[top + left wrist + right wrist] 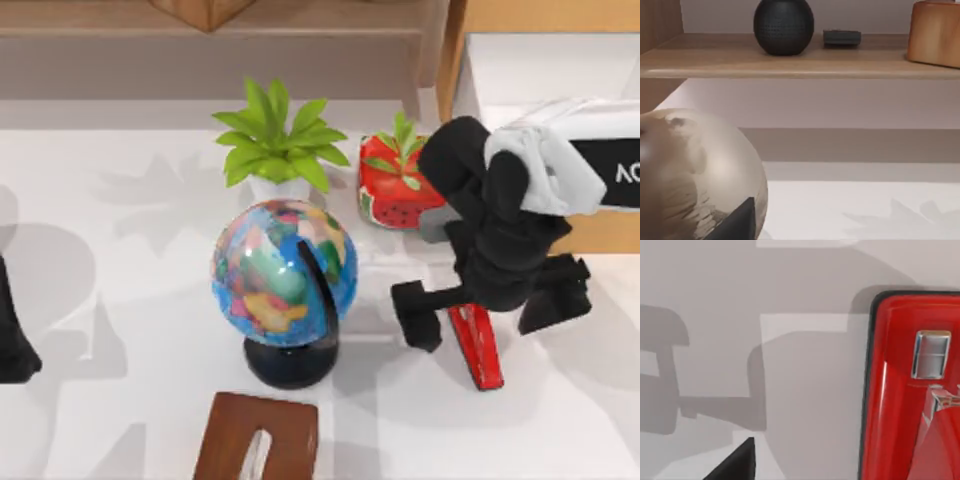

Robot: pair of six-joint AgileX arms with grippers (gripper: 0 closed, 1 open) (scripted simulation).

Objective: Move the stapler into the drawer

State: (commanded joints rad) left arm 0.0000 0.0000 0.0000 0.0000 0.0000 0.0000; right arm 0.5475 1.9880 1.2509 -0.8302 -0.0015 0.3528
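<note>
Our left end effector waits at the counter's left edge; we cannot tell its state. Right of the globe, our right end effector hovers released over the stapler, not yet lifted. The drawer stands open behind.

globe left of stapler

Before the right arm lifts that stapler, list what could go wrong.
1. The right gripper hangs spread wide above the stapler, which lies off to one side in the right wrist view; closing from here may only catch an edge.
2. The watermelon planter stands just left of the drawer; a low carry could knock it.
3. The globe stands close on the left; a wide swing may bump it.
</note>
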